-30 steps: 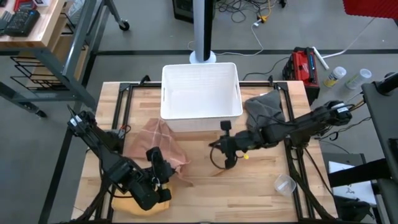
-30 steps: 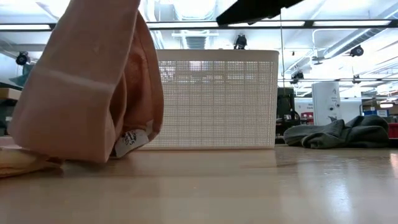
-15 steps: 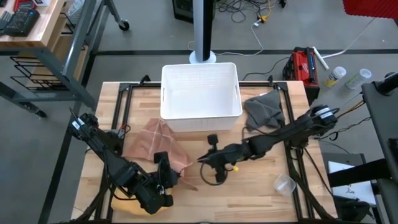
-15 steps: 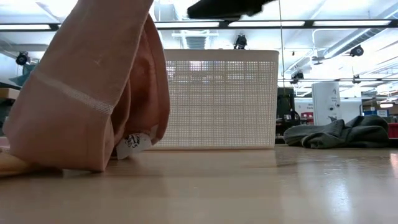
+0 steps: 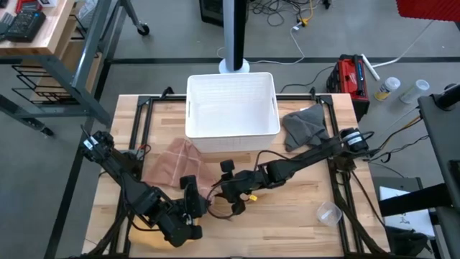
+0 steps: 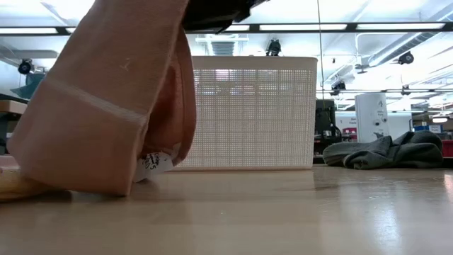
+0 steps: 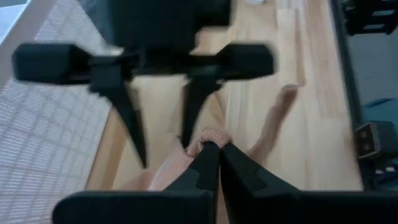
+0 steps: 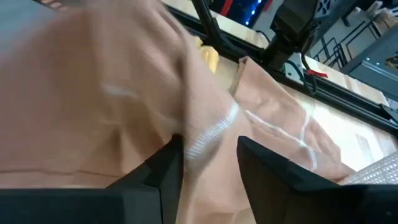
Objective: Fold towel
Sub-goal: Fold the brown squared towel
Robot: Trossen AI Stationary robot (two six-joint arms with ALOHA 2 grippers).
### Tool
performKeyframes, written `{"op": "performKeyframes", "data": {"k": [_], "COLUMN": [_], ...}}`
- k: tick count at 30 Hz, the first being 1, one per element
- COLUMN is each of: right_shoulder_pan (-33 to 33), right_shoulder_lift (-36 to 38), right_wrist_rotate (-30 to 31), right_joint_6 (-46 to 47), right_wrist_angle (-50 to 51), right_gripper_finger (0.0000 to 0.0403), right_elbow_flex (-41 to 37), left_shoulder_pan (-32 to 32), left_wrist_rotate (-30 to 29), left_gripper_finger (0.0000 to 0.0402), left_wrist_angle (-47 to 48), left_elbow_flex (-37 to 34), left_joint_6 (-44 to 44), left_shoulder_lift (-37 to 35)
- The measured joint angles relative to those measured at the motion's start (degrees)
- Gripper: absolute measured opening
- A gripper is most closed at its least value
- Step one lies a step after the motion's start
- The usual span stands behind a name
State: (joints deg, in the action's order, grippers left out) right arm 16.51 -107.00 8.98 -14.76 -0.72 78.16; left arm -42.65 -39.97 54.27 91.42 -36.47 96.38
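A peach towel (image 5: 176, 162) lies left of the table's middle, just in front of the white basket. Its near right part is raised, and in the low view the towel (image 6: 99, 106) hangs as a tall drape down to the tabletop. My left gripper (image 5: 200, 204) is shut on that raised part. My right gripper (image 5: 223, 197) reaches in from the right and faces the left one. It is open, with a finger on either side of the hanging towel (image 8: 124, 93). My left gripper pinches a bunched tip of the towel (image 7: 209, 134) between its two fingertips, coming from the near left at a slant. That tip is lifted. The cloth hangs slack below it, and its lower end (image 6: 64, 185) rests on the table. I cannot tell whether my right gripper touches the towel.
The white basket (image 5: 231, 108) stands at the far middle. A grey towel (image 5: 305, 124) lies bunched to its right. A clear plastic cup (image 5: 328, 213) sits near the right front, and a yellow object (image 5: 144, 234) lies by the left arm at the near left.
My right gripper has travelled toward the table's left and near edge, up to the raised towel and the left gripper. My left gripper has shifted a little to the right with the towel's tip, and the hanging drape has swung rightward with it.
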Motion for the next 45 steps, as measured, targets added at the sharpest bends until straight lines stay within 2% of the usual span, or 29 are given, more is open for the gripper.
{"op": "performKeyframes", "data": {"k": [3,7,9,15,19,24,27,30,40,45], "right_shoulder_pan": [-0.6,-0.6,-0.6,-1.1,-3.9,-7.5,-8.9,-9.2,-9.0,-8.9], "right_shoulder_lift": [-0.1,1.5,2.8,7.4,12.9,21.0,25.8,30.0,44.3,48.9], "right_wrist_rotate": [0.0,0.0,0.1,5.3,7.6,7.3,4.2,0.2,0.1,0.1], "right_joint_6": [-0.5,-1.0,-1.7,-4.1,-5.6,-3.7,-0.9,2.1,8.6,9.8], "right_wrist_angle": [0.4,1.9,2.2,5.0,7.1,10.6,11.0,11.3,10.0,4.6], "right_gripper_finger": [0.0118,0.0036,0.0011,0.0003,0.0002,0.0001,0.0001,0.0001,0.0,0.0], "right_elbow_flex": [0.0,0.0,0.0,-0.1,-0.1,-0.7,-2.2,-4.6,-19.5,-27.4], "left_shoulder_pan": [-0.4,-1.1,-1.4,-2.1,-2.3,-2.7,-3.2,-3.9,-6.7,-6.7], "left_wrist_rotate": [0.2,0.4,0.4,0.7,2.0,3.2,4.8,5.2,6.3,-1.7], "left_gripper_finger": [0.0,0.0,0.0,0.0,0.0,0.0,0.0,0.0,0.0,0.0001], "left_wrist_angle": [-0.4,-0.3,-0.2,0.1,0.3,0.2,0.1,0.8,4.6,8.7], "left_elbow_flex": [-0.1,-0.1,-0.1,-0.1,-0.1,-0.1,-0.3,-0.5,-0.9,-1.0], "left_joint_6": [-0.2,-2.1,-2.8,-7.1,-10.8,-15.5,-18.2,-20.3,-27.2,-27.0], "left_shoulder_lift": [0.0,0.0,0.0,0.0,0.0,0.2,0.9,1.8,3.6,3.5]}}
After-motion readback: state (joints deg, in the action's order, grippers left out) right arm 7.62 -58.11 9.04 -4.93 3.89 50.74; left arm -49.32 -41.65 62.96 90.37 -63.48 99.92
